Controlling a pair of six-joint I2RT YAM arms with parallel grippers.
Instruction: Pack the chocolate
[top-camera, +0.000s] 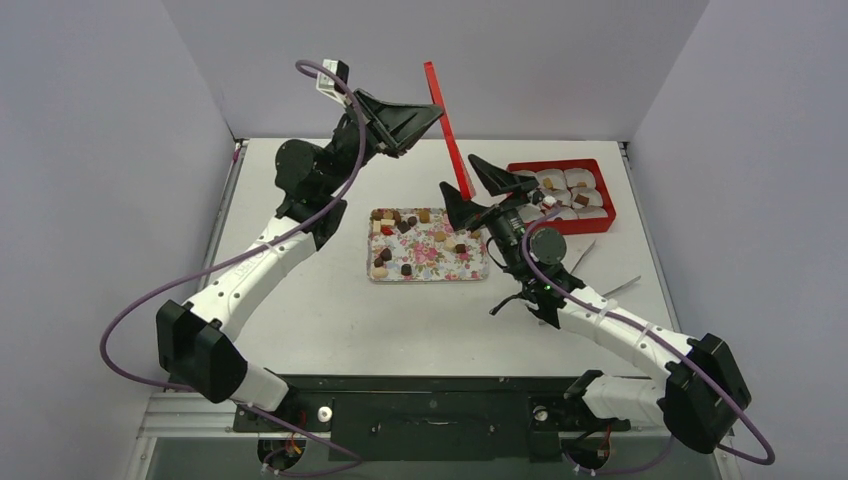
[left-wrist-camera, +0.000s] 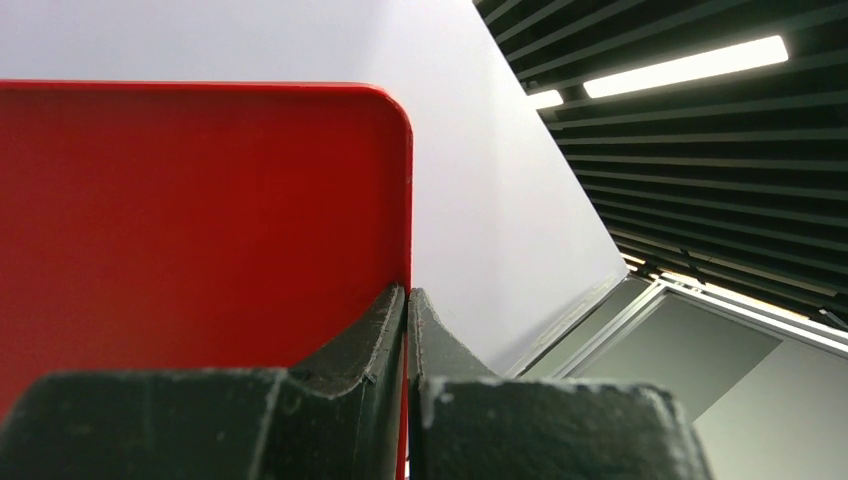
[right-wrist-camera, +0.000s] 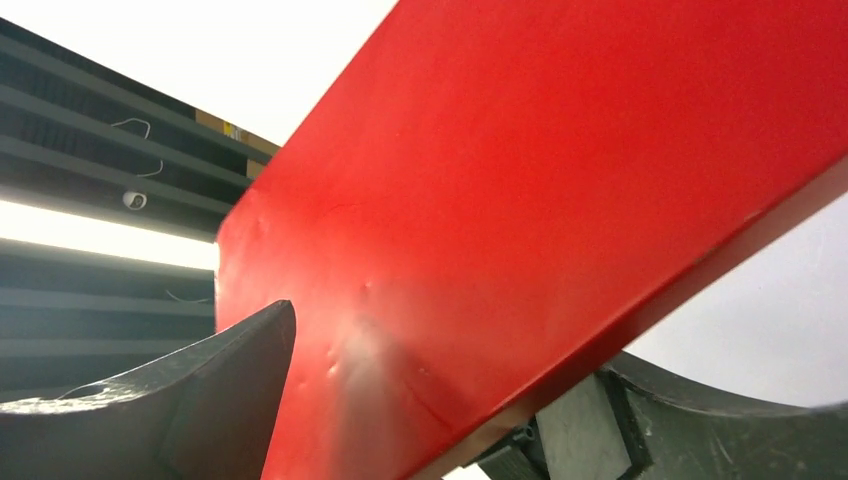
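Several chocolates (top-camera: 406, 269), dark brown, tan and cream, lie scattered on a flower-patterned tray (top-camera: 440, 262) at the table's middle. A red box (top-camera: 604, 217) at the back right holds white paper cups, some with a chocolate (top-camera: 581, 200) inside. My left gripper (top-camera: 436, 110) is raised and shut on the edge of a flat red lid (top-camera: 443, 112), which stands nearly upright; in the left wrist view (left-wrist-camera: 408, 296) the lid (left-wrist-camera: 200, 220) fills the left. My right gripper (top-camera: 457, 172) is open, its jaws on either side of the lid's lower end; the lid (right-wrist-camera: 560, 180) fills the right wrist view (right-wrist-camera: 470, 380).
Thin metal pieces (top-camera: 621, 286) lie on the table right of my right arm. The grey walls close in the back and sides. The red box sits just to the right of my right gripper.
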